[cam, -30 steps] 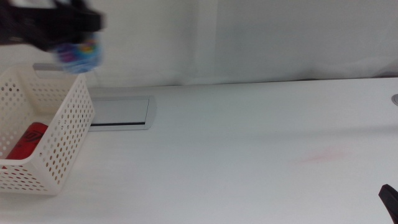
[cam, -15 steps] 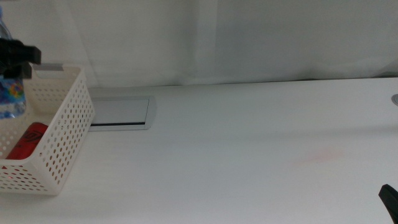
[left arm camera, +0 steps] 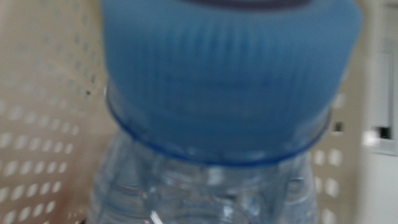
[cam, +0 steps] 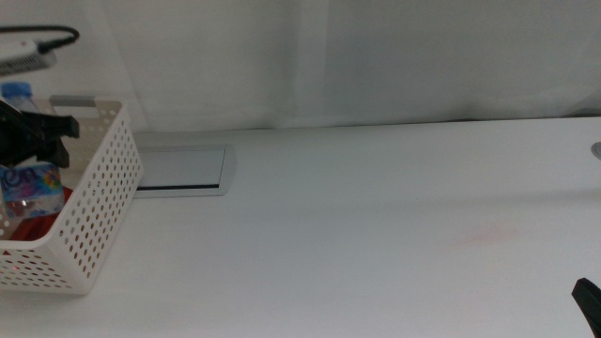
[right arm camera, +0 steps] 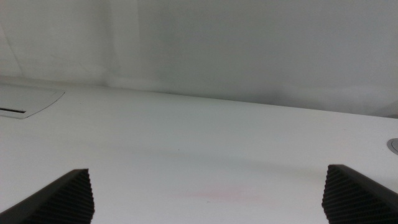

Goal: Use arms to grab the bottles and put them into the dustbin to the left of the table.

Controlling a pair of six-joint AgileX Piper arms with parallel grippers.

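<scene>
While the left end effector [cam: 28,131] hangs over the white perforated plastic basket [cam: 99,216] at the bench's left edge, its dark jaws clamp the upper body of a clear blue-capped water bottle [cam: 28,183]. The bottle's lower body sits inside the basket, upright, its colourful label showing within the rim. Beneath it lies a slim red can [cam: 33,228], mostly hidden by the bottle and the basket wall. The left wrist view is blurred and filled by the blue cap [left arm camera: 230,74]; the jaws themselves are not visible there. The right end effector [right arm camera: 208,196] waits low over the white bench [cam: 376,235], jaws spread wide apart. A flat grey rectangular panel [cam: 178,169] lies just beside the basket.
</scene>
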